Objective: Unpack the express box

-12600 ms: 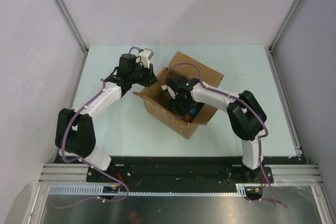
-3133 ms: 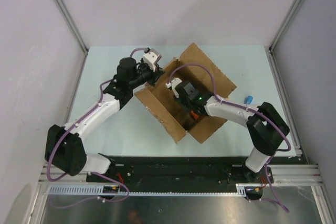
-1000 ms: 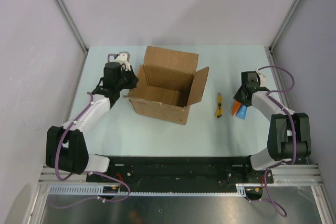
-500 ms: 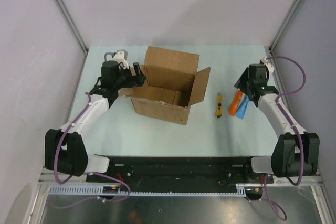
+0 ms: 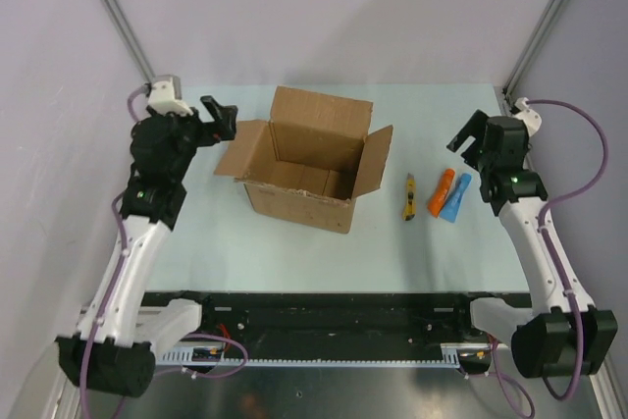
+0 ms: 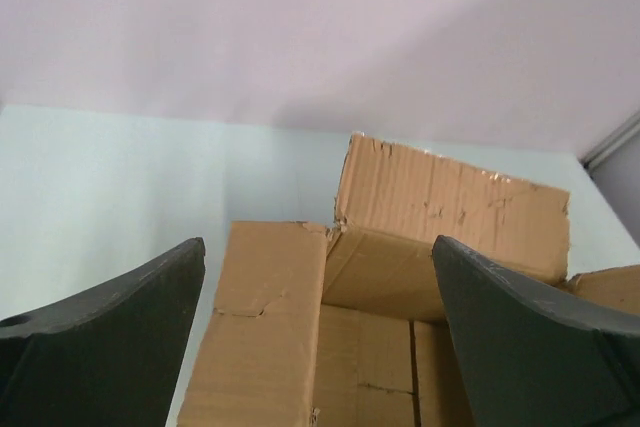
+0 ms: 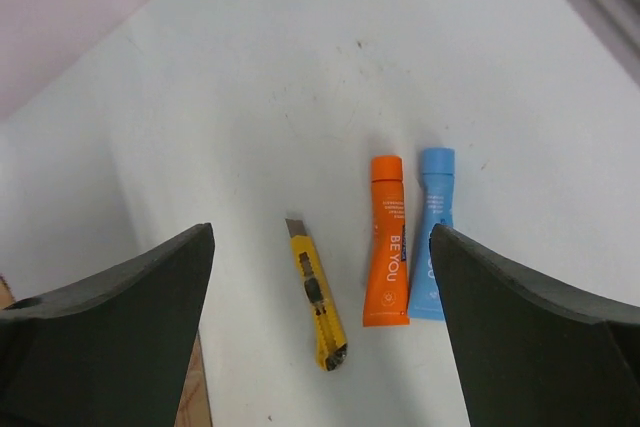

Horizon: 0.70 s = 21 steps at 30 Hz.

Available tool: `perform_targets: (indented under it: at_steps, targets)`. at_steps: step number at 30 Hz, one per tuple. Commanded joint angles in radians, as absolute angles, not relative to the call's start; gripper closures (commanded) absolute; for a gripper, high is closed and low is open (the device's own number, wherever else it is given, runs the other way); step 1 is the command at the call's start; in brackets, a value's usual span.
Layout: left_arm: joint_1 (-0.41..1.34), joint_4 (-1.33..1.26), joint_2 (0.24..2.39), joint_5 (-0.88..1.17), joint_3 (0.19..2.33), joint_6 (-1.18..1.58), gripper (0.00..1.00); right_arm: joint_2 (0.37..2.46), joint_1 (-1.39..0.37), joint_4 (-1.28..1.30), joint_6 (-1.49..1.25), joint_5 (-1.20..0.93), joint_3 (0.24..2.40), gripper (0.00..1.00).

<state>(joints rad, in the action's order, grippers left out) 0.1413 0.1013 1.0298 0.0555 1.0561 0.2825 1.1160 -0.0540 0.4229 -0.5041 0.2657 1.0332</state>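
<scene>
The express box (image 5: 304,159) is a brown cardboard carton standing mid-table with its flaps spread open; I see nothing inside it from above. My left gripper (image 5: 221,115) hovers open just left of the box's left flap, touching nothing. In the left wrist view the box (image 6: 400,277) lies below and ahead of the left gripper (image 6: 318,242), whose jaws stand wide. My right gripper (image 5: 469,139) is open above the table's right side. The right wrist view has the right gripper (image 7: 321,230) wide apart over loose items, holding none.
Right of the box lie a yellow utility knife (image 5: 409,196) (image 7: 320,292), an orange tube (image 5: 440,190) (image 7: 387,242) and a blue tube (image 5: 455,197) (image 7: 433,232), side by side. Pale walls and metal frame posts (image 5: 535,31) close in the table.
The right gripper let go of the orange tube beside the blue one, opened and lifted away. The left gripper opened, left the box's left flap, and drew back up and to the left.
</scene>
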Motion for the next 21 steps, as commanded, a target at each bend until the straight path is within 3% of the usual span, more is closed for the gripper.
perform_targets:
  at_steps: [1, 5, 21]
  targets:
    - [0.130, 0.136, 0.905, -0.025, 1.045, 0.229, 0.00, 1.023, -0.045, 0.454, -0.506, 0.345, 1.098, 0.05]
    - [0.130, 0.166, 0.847, -0.006, 1.065, 0.218, 0.00, 0.976, -0.045, 0.407, -0.476, 0.344, 1.100, 0.01]
    - [0.130, 0.202, 0.815, 0.064, 1.049, 0.218, 0.00, 0.968, -0.046, 0.428, -0.485, 0.328, 1.112, 0.00]
